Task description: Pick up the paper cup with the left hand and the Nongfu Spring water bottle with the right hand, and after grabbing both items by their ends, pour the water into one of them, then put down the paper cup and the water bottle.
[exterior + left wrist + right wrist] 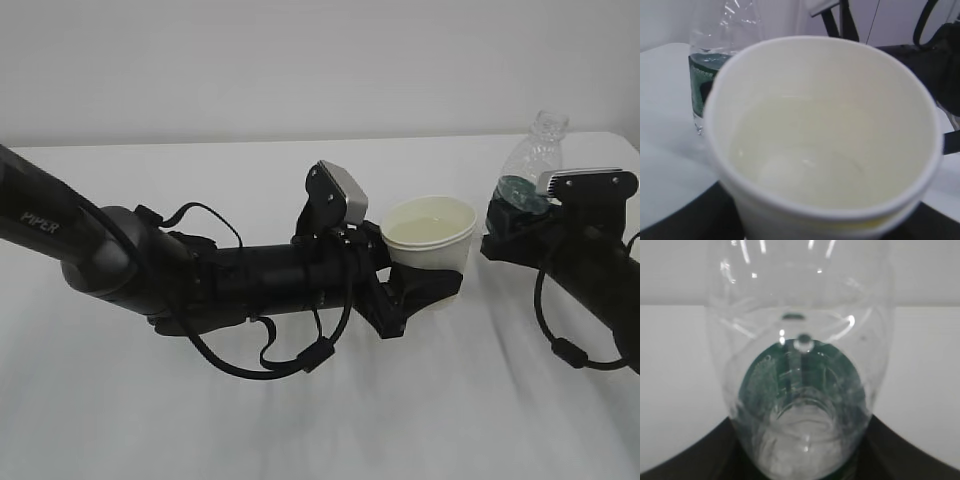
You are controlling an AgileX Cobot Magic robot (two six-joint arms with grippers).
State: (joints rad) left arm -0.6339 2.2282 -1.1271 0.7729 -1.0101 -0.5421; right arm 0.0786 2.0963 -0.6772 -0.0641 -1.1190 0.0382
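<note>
Between my left fingers [425,290] sits the paper cup [430,240], clamped low on its wall just above the base, the black jaws wrapping its lower part while the rolled rim stands free and level above them. My left wrist view looks down into it at a slant: water [810,160] stands well up inside, pale against the cream lining, so I judge the pour is done. The cup stands upright; whether its base touches the table [300,420] I cannot tell, since my own gripper hides it.

My right fingers [520,225] are closed on the Nongfu Spring water bottle [530,165] at the green label band, near its lower end. It stands upright too, open mouth at twelve o'clock, and what I can see of the clear body above the label looks empty, though I cannot rule out a little left below. From the cup, the bottle sits at three o'clock, near but not touching.

Further out, my left arm lies long and low across the table from nine o'clock, cables looping beneath it; my right arm comes in from four o'clock.

So the step in hand, as I read it, is the putting down. Next I need both bases flat on the table before I let go, the cup kept level so nothing slops. Then I spread each pair of fingers fully and draw straight back, left toward nine, right toward four, without brushing the light cup or tipping the bottle.
</note>
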